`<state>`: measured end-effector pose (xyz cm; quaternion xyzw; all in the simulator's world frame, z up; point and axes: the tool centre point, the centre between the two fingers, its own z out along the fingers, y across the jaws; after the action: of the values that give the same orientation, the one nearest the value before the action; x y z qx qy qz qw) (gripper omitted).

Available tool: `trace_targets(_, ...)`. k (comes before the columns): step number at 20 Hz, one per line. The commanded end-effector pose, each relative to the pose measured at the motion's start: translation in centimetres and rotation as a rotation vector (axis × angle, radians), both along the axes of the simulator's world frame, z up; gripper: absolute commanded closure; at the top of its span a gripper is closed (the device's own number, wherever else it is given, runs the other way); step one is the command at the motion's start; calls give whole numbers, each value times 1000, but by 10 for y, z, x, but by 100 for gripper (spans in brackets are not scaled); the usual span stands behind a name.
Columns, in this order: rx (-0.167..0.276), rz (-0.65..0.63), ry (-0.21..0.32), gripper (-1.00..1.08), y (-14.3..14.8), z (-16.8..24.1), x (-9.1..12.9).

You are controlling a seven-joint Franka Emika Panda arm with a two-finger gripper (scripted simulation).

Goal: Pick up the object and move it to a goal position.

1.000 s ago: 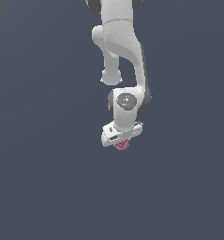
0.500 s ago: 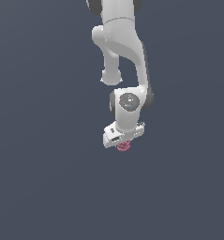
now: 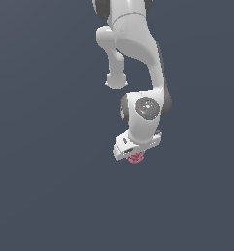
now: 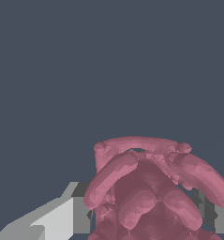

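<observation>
The object (image 3: 136, 158) is a small pinkish-red lumpy item with a rose-like surface. It sits just under the white hand of the arm in the exterior view. My gripper (image 3: 134, 155) is shut on it and holds it off the ground. In the wrist view the object (image 4: 148, 192) fills the space between the two fingers. One grey-white finger (image 4: 62, 219) shows on one side, and a sliver of the other finger (image 4: 220, 216) shows on the opposite side. The fingertips are mostly hidden by the object.
The white arm (image 3: 138, 44) reaches down from the top of the exterior view. A plain dark grey-blue surface (image 3: 40, 196) lies all around. No goal marker shows.
The hand with the object has shifted slightly toward the exterior view's right and a little lower in the picture. The grip on the object is unchanged.
</observation>
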<state>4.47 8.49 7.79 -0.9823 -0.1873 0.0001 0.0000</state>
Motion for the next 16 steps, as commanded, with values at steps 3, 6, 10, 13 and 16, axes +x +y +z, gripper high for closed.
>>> trace_targets(3, 0, 0, 0, 108, 16, 17, 22)
trace_targets(6, 0, 0, 0, 108, 25, 27, 36)
trace_targets(10, 0, 0, 0, 108, 34, 36, 50)
trace_targets(13, 0, 0, 0, 108, 39, 42, 58)
trace_targets(16, 0, 0, 0, 108, 42, 45, 63)
